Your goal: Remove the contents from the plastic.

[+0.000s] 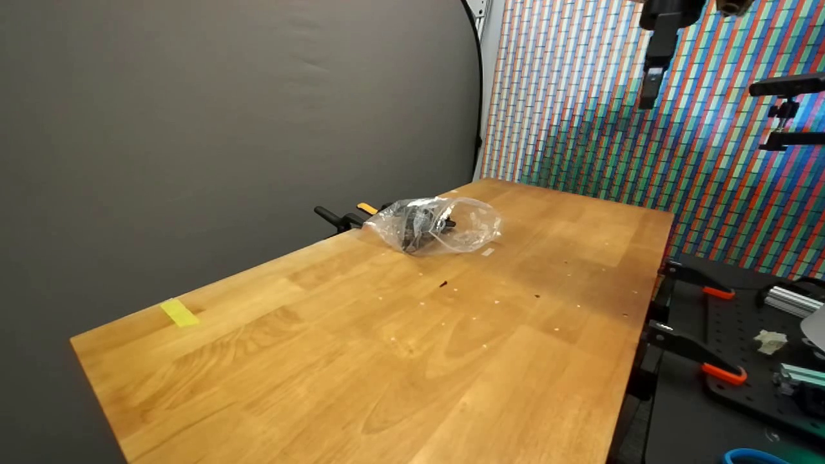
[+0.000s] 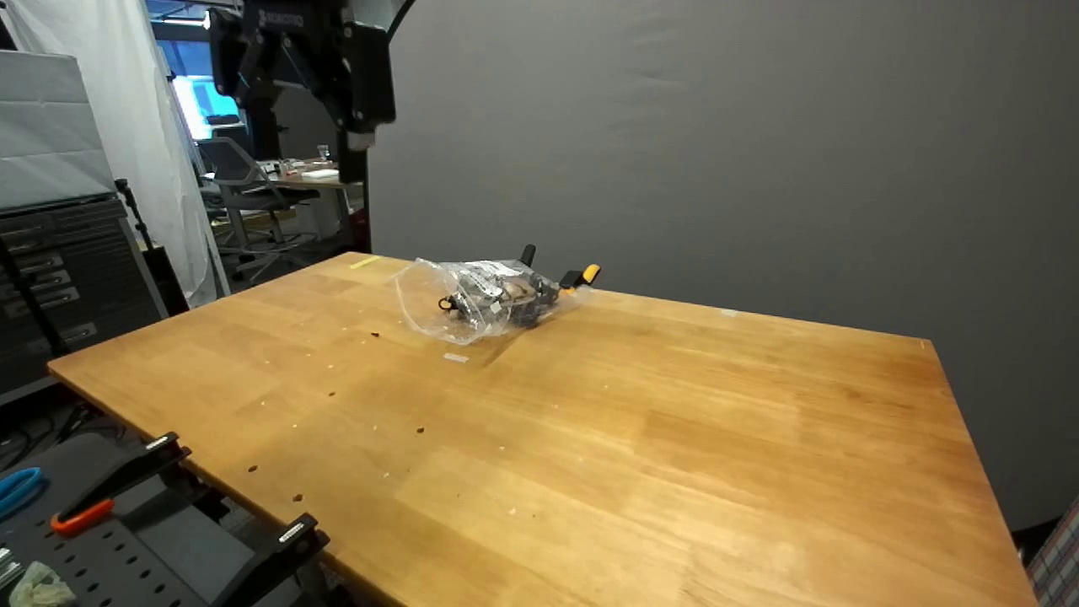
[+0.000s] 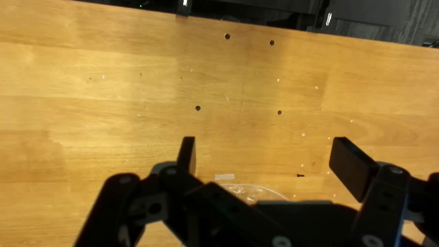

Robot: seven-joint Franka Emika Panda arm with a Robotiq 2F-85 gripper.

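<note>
Well below the end effector (image 3: 265,151), empty with jaws parted wide, the plastic bag (image 2: 468,303) lies on the table (image 2: 691,421), dark contents (image 2: 527,310) inside, its open mouth turned away from the grey backdrop (image 2: 742,160).

At an edge of the wooden table (image 1: 361,361), yellow tape (image 1: 180,312) is stuck and a yellow-and-black clamp (image 2: 580,276) is seen, with a grey backdrop (image 1: 258,129) set behind. Along the table's opposite edge, 2 orange-handled black clamps (image 1: 693,348) are placed. Beyond the table, an office chair (image 2: 282,199) is seen.
</note>
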